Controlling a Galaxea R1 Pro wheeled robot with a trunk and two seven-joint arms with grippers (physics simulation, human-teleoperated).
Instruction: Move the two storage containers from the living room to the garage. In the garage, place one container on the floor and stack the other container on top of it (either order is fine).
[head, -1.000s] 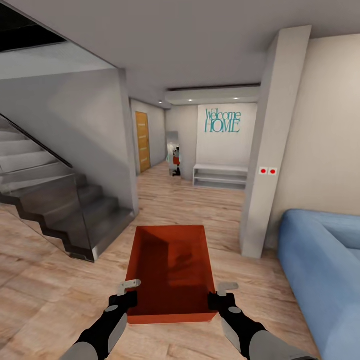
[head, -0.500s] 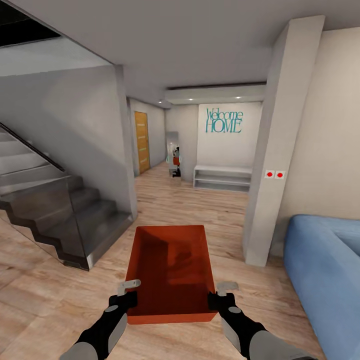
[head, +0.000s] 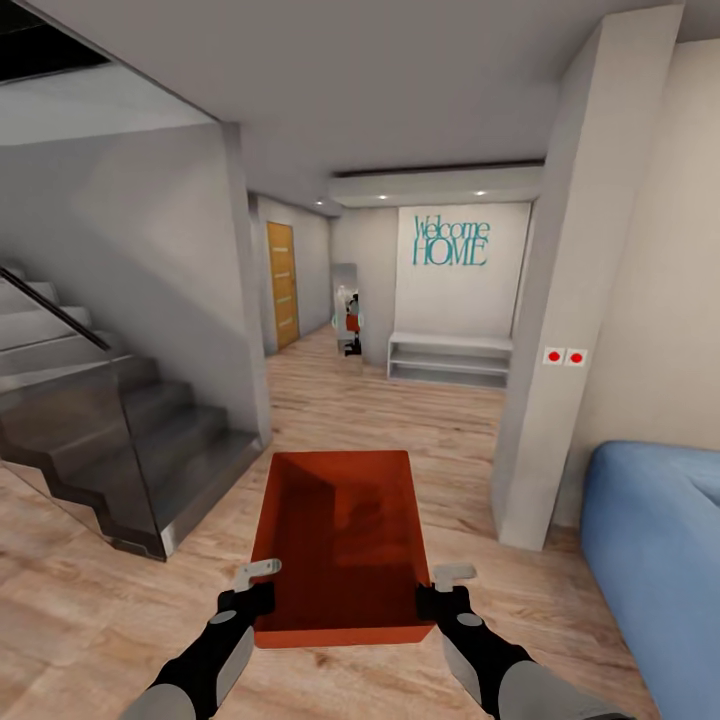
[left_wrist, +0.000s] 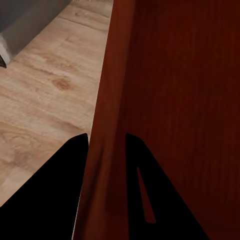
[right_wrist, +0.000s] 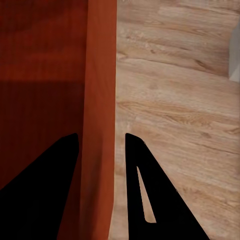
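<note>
Where the far wall closes off the hallway, teal lettering (head: 451, 241) reads "Welcome HOME", the sole legible writing in view. Below it sits a low white shelf unit (head: 449, 358). Two small red round switches (head: 564, 356) are set on the pale pillar (head: 565, 320) at right.

One storage container (head: 340, 545) — orange-red, open-topped, empty — is held out in front of the robot above the light wood plank floor (head: 400, 410), long axis pointing down the hall. The left gripper (head: 258, 585) is clamped on the container's left wall near the near corner; in the left wrist view its two dark fingers (left_wrist: 60, 185) straddle that wall, one outside and one inside. The right gripper (head: 452, 588) pinches the right wall the same way, with its fingers (right_wrist: 50, 175) on either side in the right wrist view.

Open floor runs straight ahead between the grey staircase (head: 110, 440) with its glass side panel on the left and the pillar on the right — a fairly broad gap. Beyond it the corridor narrows toward a wooden door (head: 284, 284) on the left wall. A blue sofa (head: 655, 560) crowds the right edge, its near arm close beside the pillar's base (only part of it shows). A tall mirror-like panel (head: 347, 305) stands at the corridor's far end; what it reflects is too small to tell.
</note>
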